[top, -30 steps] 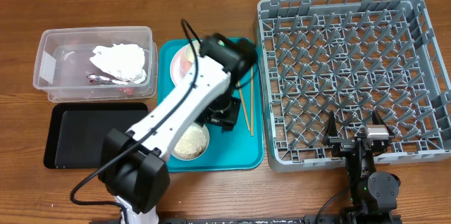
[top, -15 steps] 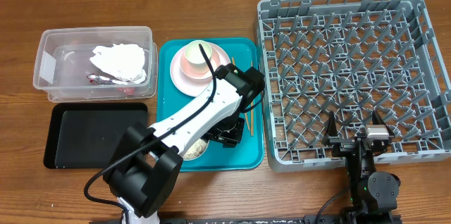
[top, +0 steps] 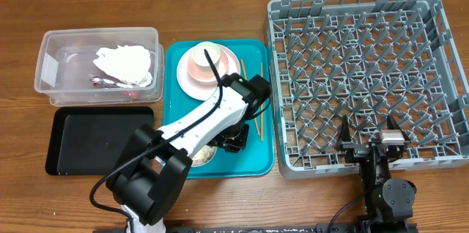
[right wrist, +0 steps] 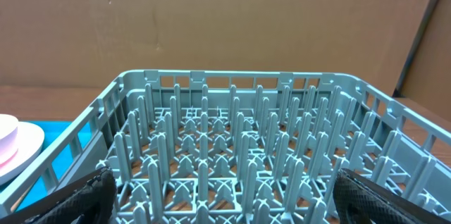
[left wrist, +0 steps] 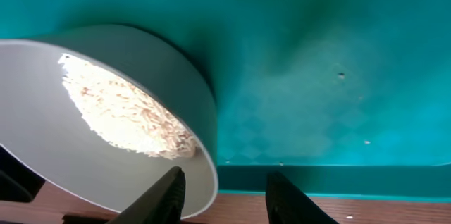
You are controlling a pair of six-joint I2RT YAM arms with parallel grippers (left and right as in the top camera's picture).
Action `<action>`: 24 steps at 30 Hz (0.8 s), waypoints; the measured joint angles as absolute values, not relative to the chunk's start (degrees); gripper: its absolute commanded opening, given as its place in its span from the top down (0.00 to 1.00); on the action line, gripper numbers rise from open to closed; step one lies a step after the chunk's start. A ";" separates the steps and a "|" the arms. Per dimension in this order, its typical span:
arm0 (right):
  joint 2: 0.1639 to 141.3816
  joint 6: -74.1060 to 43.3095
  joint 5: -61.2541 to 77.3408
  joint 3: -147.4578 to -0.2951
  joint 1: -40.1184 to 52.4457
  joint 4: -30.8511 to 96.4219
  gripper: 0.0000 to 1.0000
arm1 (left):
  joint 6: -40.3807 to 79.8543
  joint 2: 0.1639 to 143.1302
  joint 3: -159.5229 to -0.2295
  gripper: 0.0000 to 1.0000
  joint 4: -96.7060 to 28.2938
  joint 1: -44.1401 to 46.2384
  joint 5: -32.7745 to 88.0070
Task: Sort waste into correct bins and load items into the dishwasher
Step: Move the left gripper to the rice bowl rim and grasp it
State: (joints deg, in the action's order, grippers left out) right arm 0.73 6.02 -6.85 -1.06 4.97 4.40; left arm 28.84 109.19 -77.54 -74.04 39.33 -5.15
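A whitish bowl [left wrist: 176, 62] holding loose rice [left wrist: 120, 111] sits at the near end of the teal tray [left wrist: 317, 55]. My left gripper [left wrist: 225, 175] is open and straddles the bowl's rim, one finger inside and one outside. From overhead the left gripper [top: 233, 143] partly covers the bowl [top: 199, 155]. A pink plate [top: 198, 75] with a pale cup [top: 205, 57] on it is at the tray's far end. Chopsticks [top: 258, 108] lie along the tray's right side. My right gripper [top: 366, 136] hangs open over the near edge of the grey dish rack [top: 366, 64].
The clear tub [top: 51, 72] at far left holds a white napkin [top: 124, 63] and a red wrapper [top: 110, 81]. An empty black tray [top: 99, 139] lies in front of it. The right wrist view shows the rack's pegs [right wrist: 239, 146] and the plate's edge [right wrist: 14, 146].
My left arm dropped to the rice bowl. Its jaws narrowed around the rim. The right arm stayed still.
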 measured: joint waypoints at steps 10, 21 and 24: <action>0.86 6.00 -6.87 -1.06 4.97 4.27 0.00 | 29.95 109.19 -74.17 0.61 -70.59 39.24 -5.48; 0.86 6.02 -6.90 -1.06 4.97 4.27 0.00 | 30.13 109.19 -71.55 0.69 -66.76 39.22 -5.67; 0.84 6.04 -6.85 -1.06 4.97 4.27 0.00 | 30.13 109.19 -71.55 0.72 -66.19 39.22 -5.67</action>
